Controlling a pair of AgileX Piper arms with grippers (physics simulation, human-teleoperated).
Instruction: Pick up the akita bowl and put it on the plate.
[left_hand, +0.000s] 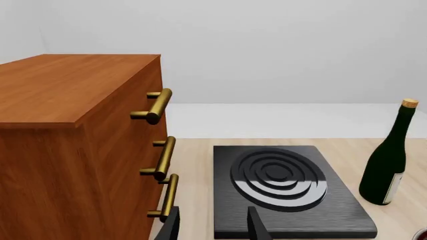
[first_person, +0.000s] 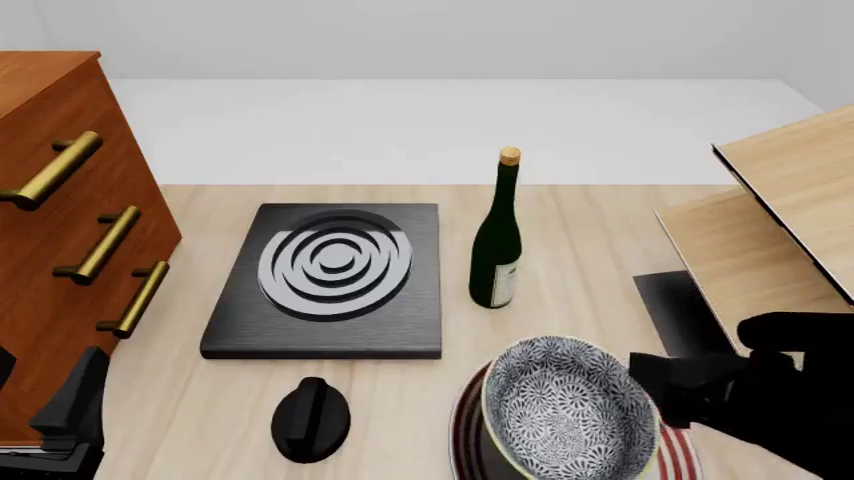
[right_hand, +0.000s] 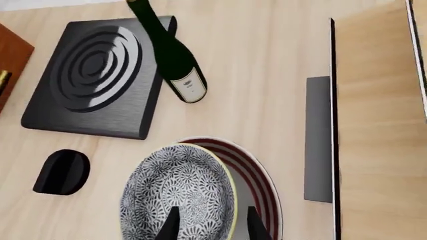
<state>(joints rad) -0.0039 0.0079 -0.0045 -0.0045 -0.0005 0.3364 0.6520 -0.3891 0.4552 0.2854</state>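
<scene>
The akita bowl (first_person: 567, 412) (right_hand: 177, 195), blue-and-white floral inside with a pale yellow rim, lies over the plate (first_person: 677, 455) (right_hand: 261, 175), a white disc with red rings that shows around the bowl's edges. The bowl looks slightly tilted and sits off-centre on the plate. My right gripper (first_person: 650, 385) (right_hand: 211, 212) is open, with one finger over the bowl's inside, the other outside, and the rim between them. My left gripper (first_person: 74, 405) (left_hand: 212, 217) stands open and empty at the near left, beside the cabinet, far from the bowl.
A wooden drawer cabinet (first_person: 54, 230) with brass handles fills the left. A black slab with white rings (first_person: 334, 270) lies mid-table, a wine bottle (first_person: 498, 235) to its right, a black knob (first_person: 310, 420) in front. Wooden boards (first_person: 774, 220) rise at the right.
</scene>
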